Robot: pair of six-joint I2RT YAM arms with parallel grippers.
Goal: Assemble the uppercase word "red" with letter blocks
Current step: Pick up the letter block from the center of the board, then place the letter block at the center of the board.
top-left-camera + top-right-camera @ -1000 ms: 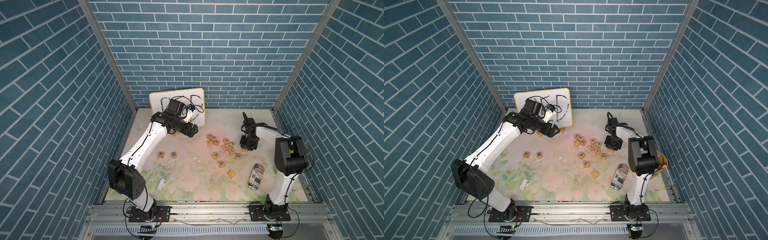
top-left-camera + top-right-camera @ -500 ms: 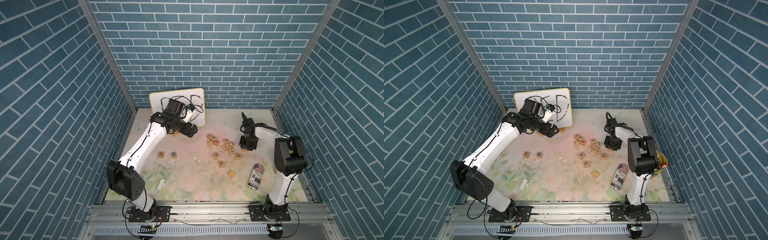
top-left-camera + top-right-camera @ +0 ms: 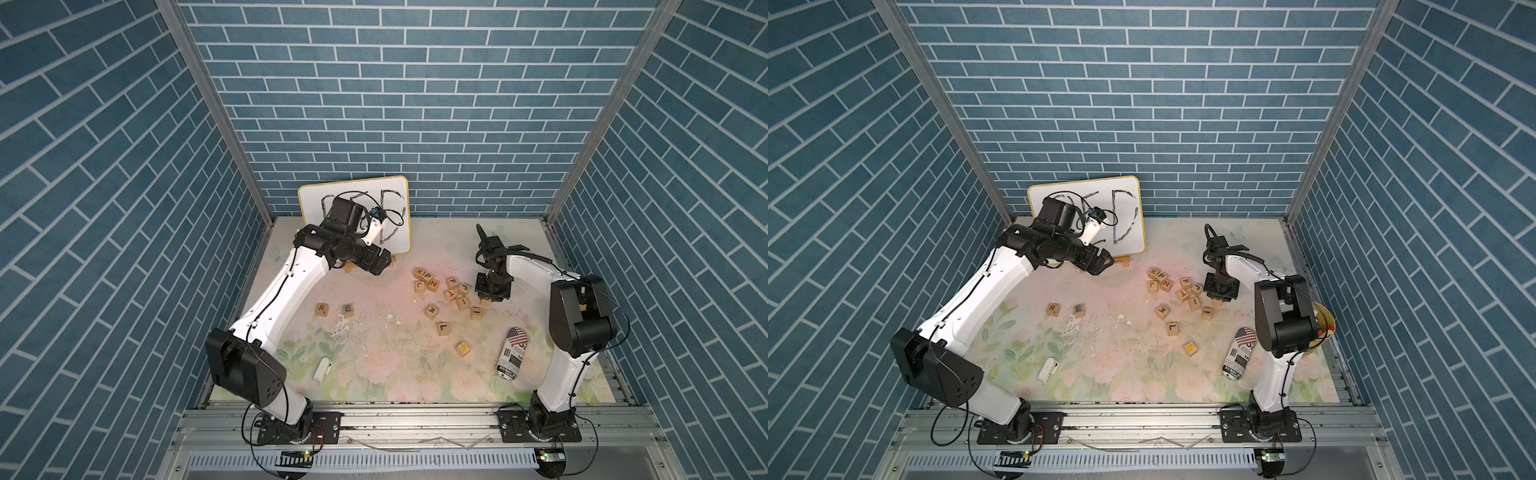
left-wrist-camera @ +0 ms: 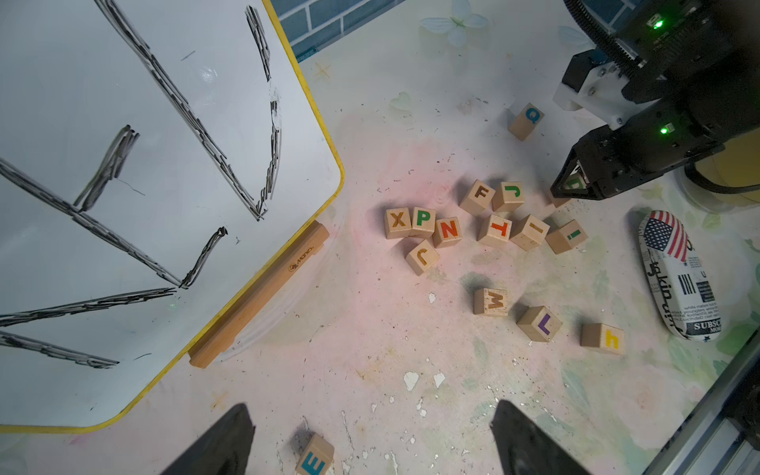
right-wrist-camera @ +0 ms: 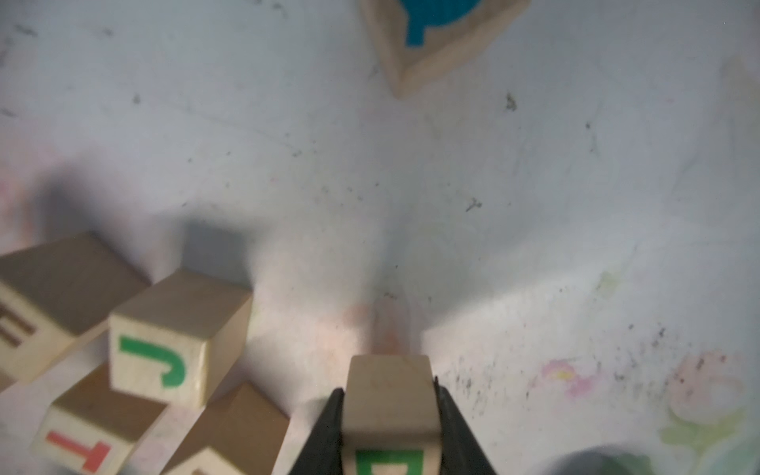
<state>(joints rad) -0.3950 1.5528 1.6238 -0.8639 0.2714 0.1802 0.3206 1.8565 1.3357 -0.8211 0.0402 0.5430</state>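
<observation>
Nearest on the worktop, left of centre, the R block and E block sit side by side with a small gap between them, letters up. Bare surface lies to the right of the E. Farther back and well to the right, the right end effector is closed on the D block, its jaws pressed to two opposite faces, at the right edge of the loose cubes. The D's place therefore lies to this end effector's left and a little nearer, with those cubes between, so the carry probably must clear them. Farthest, by the foot of the white board, the left end effector hangs wide open and empty. It is closer to the row, yet the right arm has the block.
</observation>
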